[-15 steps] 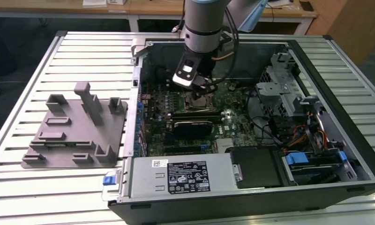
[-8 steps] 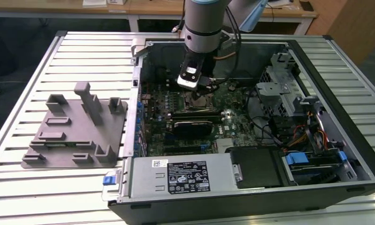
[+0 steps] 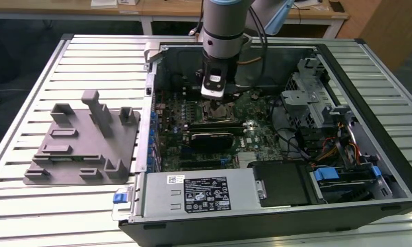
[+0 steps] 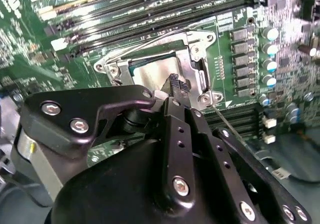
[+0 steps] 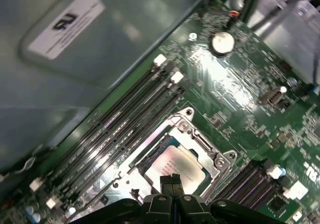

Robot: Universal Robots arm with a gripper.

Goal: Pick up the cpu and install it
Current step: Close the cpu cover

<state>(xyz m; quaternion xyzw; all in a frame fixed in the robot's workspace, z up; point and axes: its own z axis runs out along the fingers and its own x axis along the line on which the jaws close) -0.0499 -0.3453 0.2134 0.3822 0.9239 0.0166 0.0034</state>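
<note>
- cpu lies flat inside the socket on the motherboard, silvery top plate up, with the socket's metal frame around all its sides.
- In the second wrist view the cpu shows as a bright plate in the socket, partly hidden behind the gripper.
- A thin wire lever stands out beside the socket in the second wrist view.
- In the first wrist view the gripper hangs directly over the near edge of the cpu, its two black fingers pressed together with nothing between them.
- Whether the fingertips touch the top plate or stop just above it, I cannot tell.
- In the exterior view the arm comes straight down into the open case, and the gripper sits low over the far middle part of the motherboard.
- Rows of long dark memory slots run along one side of the socket, and more lie on the opposite side; they also show in the second wrist view.
- A round coin battery sits on the board, well apart from the socket.
- The case lies on its side on a slatted table, with a labelled power supply along its near edge.
- A grey fixture plate with upright posts rests on the table on the exterior view's left, just beside the case.
</note>
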